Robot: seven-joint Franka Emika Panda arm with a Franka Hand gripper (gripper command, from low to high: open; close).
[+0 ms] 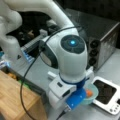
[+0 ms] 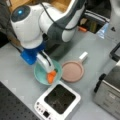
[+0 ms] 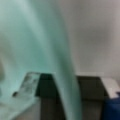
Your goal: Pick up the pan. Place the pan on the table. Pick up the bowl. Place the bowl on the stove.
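The teal bowl [image 2: 41,73] hangs from my gripper above the grey table [image 2: 17,60] just beside the white stove [image 2: 58,100], with an orange piece [image 2: 51,76] inside it. My gripper [image 2: 49,68] reaches down over the bowl's rim, one finger inside near the orange piece, and looks shut on the rim. In a front view the bowl [image 1: 94,96] shows under my blue wrist mount, near the stove's [image 1: 107,93] left edge. The pinkish-brown pan [image 2: 72,71] lies flat on the table right of the bowl. In the wrist view the bowl's wall [image 3: 37,37] fills the left half.
A silver toaster oven [image 1: 105,42] stands behind the stove, also seen at a front view's right [image 2: 110,87]. A light wooden block [image 1: 15,100] lies at a front view's bottom left. My arm's white body [image 1: 67,55] looms over the bowl.
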